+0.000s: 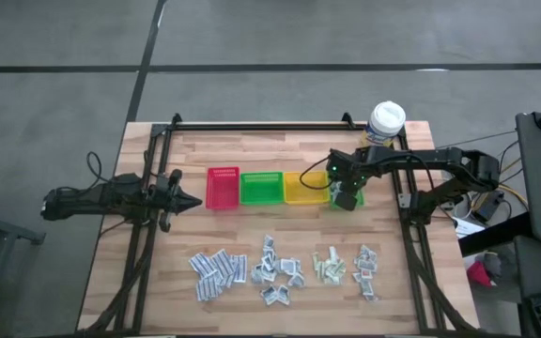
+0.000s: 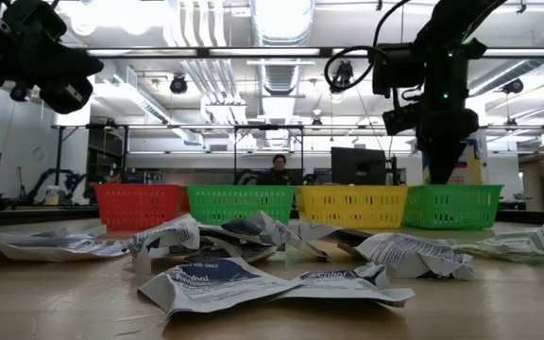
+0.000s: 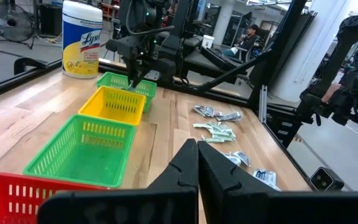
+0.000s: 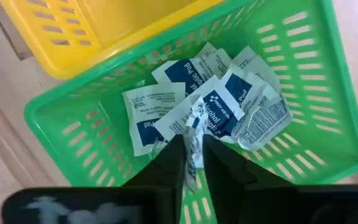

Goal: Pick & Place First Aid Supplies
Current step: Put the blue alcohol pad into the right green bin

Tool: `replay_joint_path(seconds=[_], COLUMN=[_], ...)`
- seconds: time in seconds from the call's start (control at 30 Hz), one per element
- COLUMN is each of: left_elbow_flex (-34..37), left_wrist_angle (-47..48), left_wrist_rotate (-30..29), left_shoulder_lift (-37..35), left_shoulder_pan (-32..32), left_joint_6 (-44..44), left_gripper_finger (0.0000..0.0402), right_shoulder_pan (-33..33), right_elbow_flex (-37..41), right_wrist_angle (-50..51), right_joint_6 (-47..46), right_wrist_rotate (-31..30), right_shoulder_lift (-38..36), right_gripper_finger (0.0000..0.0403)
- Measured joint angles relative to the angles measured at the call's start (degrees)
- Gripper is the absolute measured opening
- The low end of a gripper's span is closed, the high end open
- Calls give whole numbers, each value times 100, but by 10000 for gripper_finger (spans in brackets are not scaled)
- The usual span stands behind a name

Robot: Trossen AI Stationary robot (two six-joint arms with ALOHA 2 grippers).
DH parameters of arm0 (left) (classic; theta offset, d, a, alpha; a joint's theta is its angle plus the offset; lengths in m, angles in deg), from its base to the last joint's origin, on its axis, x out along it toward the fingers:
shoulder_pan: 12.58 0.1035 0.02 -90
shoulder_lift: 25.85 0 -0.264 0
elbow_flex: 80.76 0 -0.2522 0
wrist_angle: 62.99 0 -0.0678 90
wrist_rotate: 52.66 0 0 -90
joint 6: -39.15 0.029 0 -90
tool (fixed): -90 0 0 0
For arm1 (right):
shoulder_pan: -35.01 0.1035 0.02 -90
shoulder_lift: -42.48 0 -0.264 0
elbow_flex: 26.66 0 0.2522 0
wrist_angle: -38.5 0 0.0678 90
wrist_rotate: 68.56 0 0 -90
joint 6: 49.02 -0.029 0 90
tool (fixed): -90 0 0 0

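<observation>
Above the small green plastic bin (image 4: pixel 303 118) of white-blue sachets (image 4: pixel 225 102), right gripper (image 4: pixel 193 163), fingers slightly parted, one sachet between them; left gripper (image 3: pixel 197 163) closed, empty.

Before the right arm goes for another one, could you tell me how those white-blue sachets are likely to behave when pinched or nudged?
Probably floppy: the white-blue sachets lie crumpled and curled on the table. Likely very light, so a nudge may slide or flip one rather than tip it. The right gripper, over the green bin, shows one dangling limply between its fingers.

Grey floor (image 1: pixel 54 38), ceiling strip lights (image 2: pixel 281 19), wooden table (image 1: pixel 252 150).
</observation>
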Motion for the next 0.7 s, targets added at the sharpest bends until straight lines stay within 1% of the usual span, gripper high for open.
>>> replay_joint_path(seconds=[0.17,0.3,0.47,0.6,0.7], left_elbow_flex=[1,0,1,-1,-1], left_wrist_angle=[0,-1,-2,0,-2], left_wrist_rotate=[0,0,0,1,0], left_shoulder_lift=[0,0,0,0,0], left_shoulder_pan=[0,1,0,0,1], left_joint_6=[0,0,0,0,0], left_gripper_finger=[0,0,0,0,0], right_shoulder_pan=[2,11,13,15,45], right_elbow_flex=[-23,-186,-587,-1021,-1322], right_wrist_angle=[-88,-59,103,612,924], right_joint_6=[12,-1,-17,-202,-462], right_wrist_rotate=[-16,-19,10,40,379], right_shoulder_lift=[-2,-4,-4,-7,-11], right_gripper_finger=[103,120,131,134,131])
